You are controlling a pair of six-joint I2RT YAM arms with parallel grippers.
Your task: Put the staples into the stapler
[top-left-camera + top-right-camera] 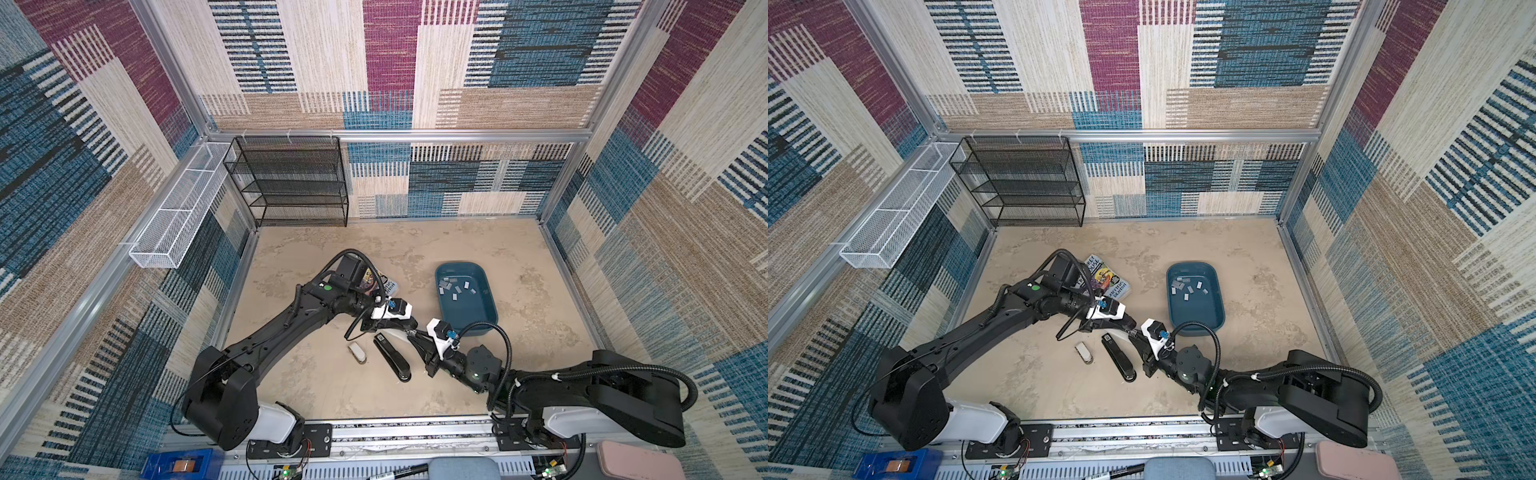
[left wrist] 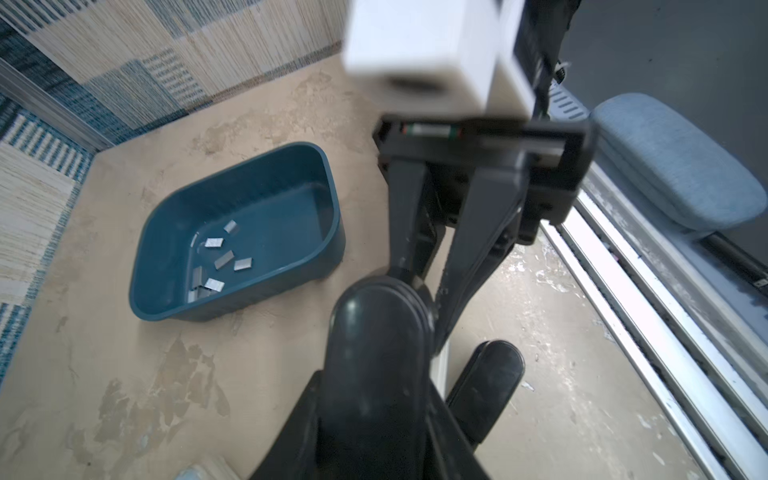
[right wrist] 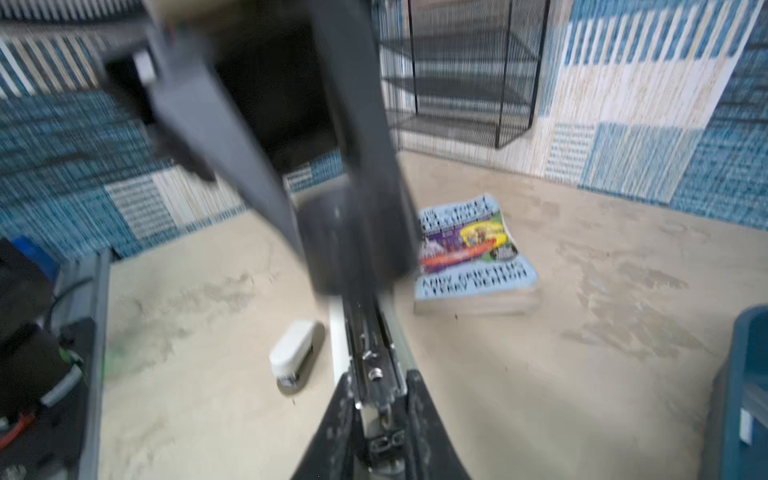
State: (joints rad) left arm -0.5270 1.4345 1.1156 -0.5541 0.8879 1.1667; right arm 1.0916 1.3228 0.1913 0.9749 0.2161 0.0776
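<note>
Top views: my left gripper point(image 1: 409, 323) and right gripper point(image 1: 412, 336) meet near the middle of the table point(image 1: 540, 332). Both are on one stapler point(image 1: 399, 331), apparently held off the surface. A second black stapler point(image 1: 392, 358) lies just nearer than them, with a small white stapler point(image 1: 357, 352) to its left and a book point(image 1: 1106, 278) farther back. The staples point(image 1: 457, 286) lie loose in the blue tub point(image 1: 461, 266), right of the grippers and apart from them.

Left wrist: my jaws are clamped on the stapler's rounded black cap. The right gripper faces me, pinched in on the other end. The staples lie flat on the tub floor.

Right wrist: blurred, but the jaws are closed on the bare metal rail, with the cap lifted off it.

Risk: both hands are busy, so fetching a strip means one must let go. I judge the cap could then spring shut, or the stapler could twist and drop onto the black one. Flat strips against the tub floor may also slip from a pinch.
</note>
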